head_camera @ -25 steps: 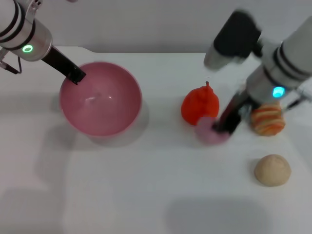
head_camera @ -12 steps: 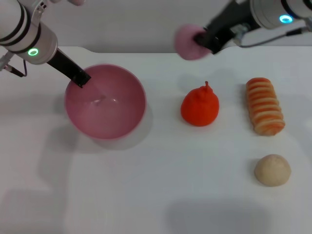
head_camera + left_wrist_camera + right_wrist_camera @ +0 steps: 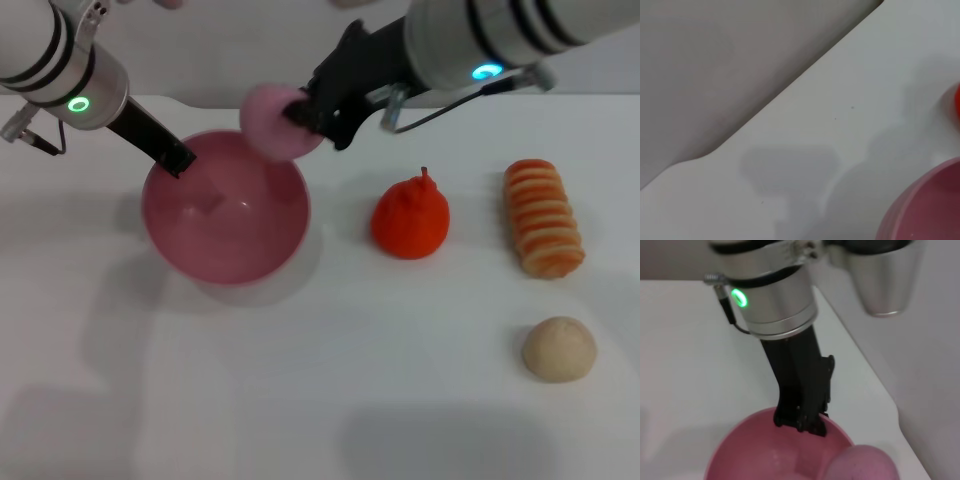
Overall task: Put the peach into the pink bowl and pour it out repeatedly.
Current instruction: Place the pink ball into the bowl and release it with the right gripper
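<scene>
Peach (image 3: 272,122) is up in the air in head view, pinched by right tool (image 3: 298,112), sitting just over the 1 o'clock rim of pink bowl (image 3: 225,208). My read: it's carried over the rim so letting go drops it straight in; not released yet. Left tool (image 3: 176,160) is clamped on the bowl rim at about 10 o'clock, prob. to steady it now and tip it for the pour afterwards. Bowl looks empty inside. Others on the worktop (image 3: 330,400): red-orange pear (image 3: 410,218) just to 3 o'clock of the bowl, striped bread roll (image 3: 543,217) further that way, beige ball (image 3: 559,348) at 4 o'clock, well apart. None sits between peach and bowl, so nothing blocks the drop; the pear is the nearest thing a pour-out could roll into.

Left wrist view: only a slice of bowl rim, bare worktop, grey wall behind, a red sliver at the edge (pear, likely). Own tool not shown.

Right wrist view: peach close up, right over the bowl's near rim; a short way along, the left tool grips the rim, one finger inside, one outside as far as I can tell.
</scene>
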Robot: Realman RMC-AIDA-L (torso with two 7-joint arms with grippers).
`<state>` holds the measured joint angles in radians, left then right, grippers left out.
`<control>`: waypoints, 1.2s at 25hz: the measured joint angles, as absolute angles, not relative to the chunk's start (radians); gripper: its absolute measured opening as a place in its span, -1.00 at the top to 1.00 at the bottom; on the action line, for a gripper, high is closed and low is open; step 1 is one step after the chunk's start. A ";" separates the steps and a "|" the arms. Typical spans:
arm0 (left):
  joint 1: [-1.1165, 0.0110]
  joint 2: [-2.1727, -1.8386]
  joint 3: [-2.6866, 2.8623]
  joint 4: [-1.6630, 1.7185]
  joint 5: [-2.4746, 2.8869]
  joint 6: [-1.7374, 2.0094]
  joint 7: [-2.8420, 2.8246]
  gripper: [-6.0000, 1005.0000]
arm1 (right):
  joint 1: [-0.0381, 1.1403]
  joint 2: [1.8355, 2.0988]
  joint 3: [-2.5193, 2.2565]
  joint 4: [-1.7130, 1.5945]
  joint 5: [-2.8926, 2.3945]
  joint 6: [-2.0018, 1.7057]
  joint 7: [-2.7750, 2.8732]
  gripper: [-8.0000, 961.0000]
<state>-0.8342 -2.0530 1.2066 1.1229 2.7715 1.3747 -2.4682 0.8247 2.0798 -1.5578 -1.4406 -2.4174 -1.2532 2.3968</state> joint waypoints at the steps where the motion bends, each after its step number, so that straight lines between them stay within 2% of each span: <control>1: -0.834 -2.053 1.207 1.123 2.771 1.375 -2.468 0.90 | 0.829 2.080 -1.573 -1.424 -2.413 -1.235 2.396 0.75; 12: -0.837 -2.054 1.220 1.123 2.769 1.371 -2.468 0.90 | 0.868 2.078 -1.603 -1.303 -2.293 -1.185 2.321 0.67; 15: -0.836 -2.054 1.220 1.123 2.768 1.371 -2.468 0.90 | 0.861 2.078 -1.599 -1.308 -2.292 -1.184 2.319 0.22; 19: -0.833 -2.054 1.220 1.123 2.768 1.369 -2.467 0.90 | 0.839 2.079 -1.586 -1.330 -2.291 -1.174 2.319 0.22; 22: -0.828 -2.055 1.220 1.126 2.767 1.361 -2.467 0.90 | 0.772 2.079 -1.551 -1.378 -2.285 -1.126 2.316 0.22; 25: -0.824 -2.056 1.219 1.131 2.767 1.349 -2.467 0.90 | 0.647 2.080 -1.477 -1.443 -2.188 -1.051 2.234 0.22; 27: -0.824 -2.056 1.219 1.131 2.767 1.349 -2.467 0.90 | 0.565 2.081 -1.420 -1.461 -2.051 -1.022 2.130 0.22; 28: -0.824 -2.056 1.219 1.131 2.767 1.349 -2.467 0.90 | 0.481 2.079 -1.359 -1.448 -1.849 -1.006 1.979 0.22; 30: -0.822 -2.056 1.219 1.133 2.766 1.337 -2.467 0.90 | 0.445 2.077 -1.333 -1.433 -1.745 -1.001 1.904 0.22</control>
<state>-0.8215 -2.0563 1.2190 1.1332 2.7662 1.3372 -2.4668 0.4454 2.0772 -1.3333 -1.4335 -1.7452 -1.0014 1.9037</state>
